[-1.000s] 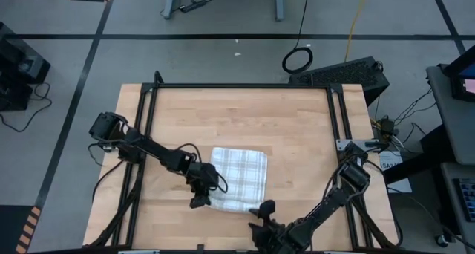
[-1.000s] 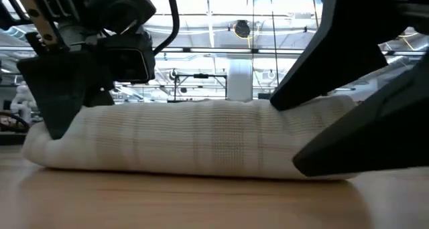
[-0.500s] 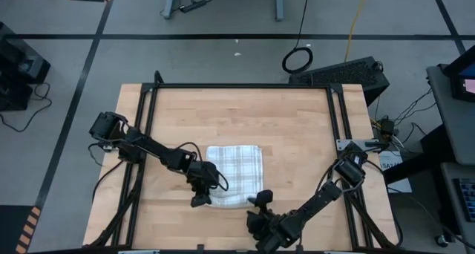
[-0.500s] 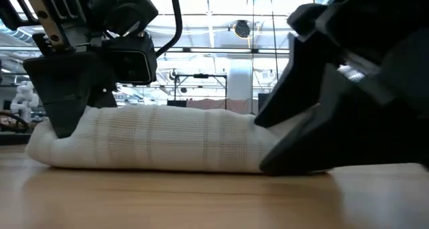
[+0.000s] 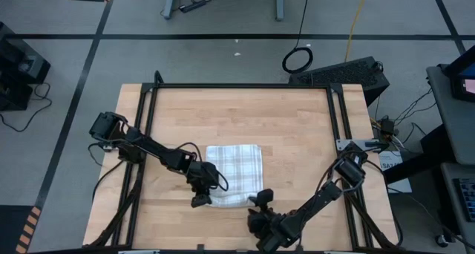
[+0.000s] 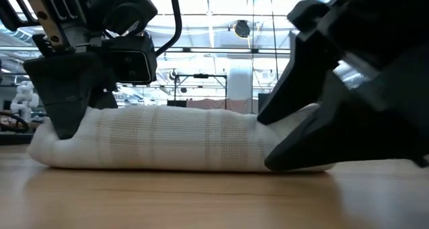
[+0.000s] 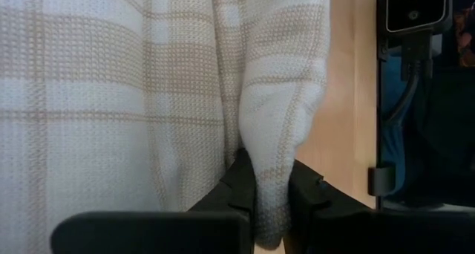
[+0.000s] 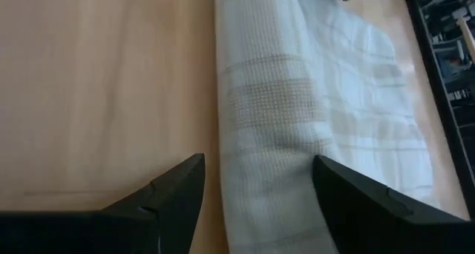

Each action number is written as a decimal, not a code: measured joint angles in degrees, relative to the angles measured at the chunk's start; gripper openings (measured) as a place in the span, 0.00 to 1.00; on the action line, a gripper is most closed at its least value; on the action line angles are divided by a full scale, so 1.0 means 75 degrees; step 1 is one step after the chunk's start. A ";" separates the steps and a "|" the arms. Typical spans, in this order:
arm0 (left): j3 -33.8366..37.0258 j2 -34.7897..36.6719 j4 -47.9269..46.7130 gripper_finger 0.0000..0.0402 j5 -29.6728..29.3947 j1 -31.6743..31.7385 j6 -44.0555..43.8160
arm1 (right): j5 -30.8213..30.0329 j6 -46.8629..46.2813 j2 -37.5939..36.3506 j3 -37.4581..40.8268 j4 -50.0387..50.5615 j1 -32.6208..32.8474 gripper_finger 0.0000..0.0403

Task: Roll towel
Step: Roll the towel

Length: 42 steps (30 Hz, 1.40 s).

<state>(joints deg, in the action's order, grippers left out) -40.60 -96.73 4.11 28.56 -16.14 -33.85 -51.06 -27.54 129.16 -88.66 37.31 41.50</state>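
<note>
Item count at this moment: one towel (image 5: 234,174) lay on one wooden bench (image 5: 237,113). Two dark arms were present, each with one hand: the left hand (image 5: 200,200) and the right hand (image 5: 261,200). Each hand had two fingers. One black cable ring (image 5: 297,59) lay on the floor.

Premises present as a robotics laboratory or test hall. A wooden table (image 5: 237,113) in a black metal frame (image 5: 241,86) stands on grey flooring with black tape lines (image 5: 223,37). Loose cables (image 5: 297,59) lie beyond it. Overhead trusses (image 6: 214,51) fill the room behind.
</note>
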 joint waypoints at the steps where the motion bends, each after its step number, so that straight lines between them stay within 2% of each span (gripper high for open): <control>1: 0.0000 0.0000 0.0007 0.08 -0.0044 0.0000 0.0002 | 0.0030 -0.0016 0.0000 0.0000 0.0032 -0.0046 0.60; 7: -0.0003 0.0000 0.0022 0.09 -0.0183 0.0000 0.0029 | 0.1253 -0.0198 -0.0067 -0.0031 0.0167 -0.0495 0.56; 16: -0.0003 0.0168 0.0042 0.20 -0.0209 0.0000 0.0657 | 0.3316 -0.0215 -0.0102 -0.0049 0.0167 -0.1213 0.29; 22: -0.0003 0.1308 -0.1121 0.29 -0.0117 0.0157 0.1435 | 0.3915 -0.0206 -0.0196 -0.0035 -0.0040 -0.1461 0.13; 26: -0.0003 0.2422 -0.2129 0.34 -0.0378 0.0219 0.1863 | 0.4463 -0.0224 -0.0269 -0.0022 -0.0405 -0.1662 0.08; 29: -0.0003 0.3155 -0.2163 0.37 -0.1448 -0.0093 0.2104 | 0.5055 -0.0459 -0.0299 -0.0020 -0.0551 -0.1871 0.08; 33: -0.0015 0.3420 -0.1782 0.38 -0.3945 -0.1332 0.2374 | 0.6024 -0.0834 -0.0334 -0.0023 -0.0654 -0.2210 0.09; 37: -0.0014 0.2895 -0.1272 0.38 -0.5804 -0.2655 0.2645 | 0.7053 -0.0977 -0.0370 -0.0020 -0.0844 -0.2523 0.08; 39: -0.0003 0.2508 -0.0947 0.38 -0.6652 -0.3146 0.2644 | 0.7289 -0.0917 -0.0373 -0.0010 -0.0892 -0.2620 0.08; 42: -0.0013 0.1780 -0.0572 0.38 -0.7511 -0.3627 0.2644 | 0.7650 -0.0748 -0.0373 -0.0006 -0.0938 -0.2751 0.09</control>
<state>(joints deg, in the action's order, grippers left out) -40.70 -83.38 -0.18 -27.78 -43.34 -14.02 6.31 -33.15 126.37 -88.71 30.27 20.87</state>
